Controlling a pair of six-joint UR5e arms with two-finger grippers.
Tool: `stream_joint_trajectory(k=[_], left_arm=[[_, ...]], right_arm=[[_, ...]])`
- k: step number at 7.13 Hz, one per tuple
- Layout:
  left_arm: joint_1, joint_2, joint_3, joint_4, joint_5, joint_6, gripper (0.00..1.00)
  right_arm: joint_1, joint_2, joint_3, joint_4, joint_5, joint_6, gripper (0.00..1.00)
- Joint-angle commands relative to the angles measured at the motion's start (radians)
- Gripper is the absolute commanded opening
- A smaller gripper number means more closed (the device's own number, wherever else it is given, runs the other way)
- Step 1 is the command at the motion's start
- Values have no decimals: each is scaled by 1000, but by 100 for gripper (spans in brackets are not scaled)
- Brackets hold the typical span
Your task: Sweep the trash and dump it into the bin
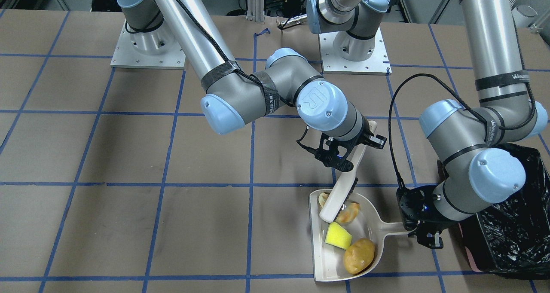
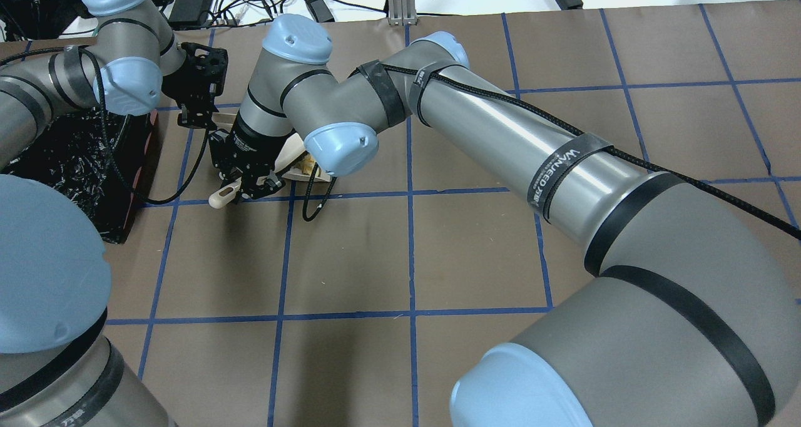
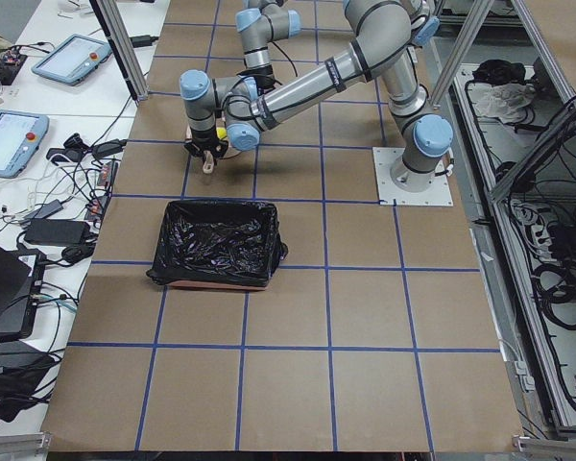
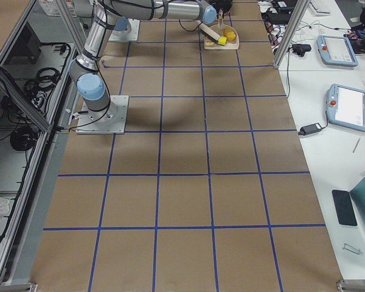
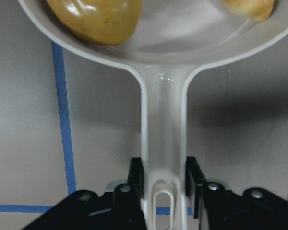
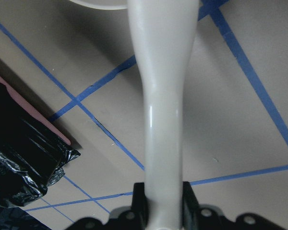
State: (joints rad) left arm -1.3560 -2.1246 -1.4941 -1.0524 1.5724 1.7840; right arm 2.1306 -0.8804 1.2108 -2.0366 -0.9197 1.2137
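Exterior front-facing view: trash [image 1: 343,239] lies inside the beige dustpan [image 1: 323,258], with the yellow sponge wedge [image 1: 338,235] at centre, the potato-like lump [image 1: 359,255] at its 5 o'clock and the tan crust [image 1: 350,212] at its 12 o'clock, partly hidden by the brush [image 1: 339,196] head. Left gripper [image 1: 414,233] is clamped on the dustpan handle at the pan's 3 o'clock; right gripper [image 1: 359,153] is clamped on the tilted brush handle at 12 o'clock. Black-lined bin [image 1: 511,224] stands just beyond the left gripper at 3 o'clock, on the blue-gridded table [image 1: 129,224]
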Motion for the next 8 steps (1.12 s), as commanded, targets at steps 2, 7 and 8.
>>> stream_joint_trajectory(k=[2,7,8], left_arm=[[1,2,0,0,0,2,5],[23,21,2,-8,-2,6,4],[41,32,2,-12,-29,6,2]], right_arm=[[-11,-78,-7,102,24,70,0],[-102,-195,12,333,-179,-80,0],[-165,-215,21,416,-239,-226,0]])
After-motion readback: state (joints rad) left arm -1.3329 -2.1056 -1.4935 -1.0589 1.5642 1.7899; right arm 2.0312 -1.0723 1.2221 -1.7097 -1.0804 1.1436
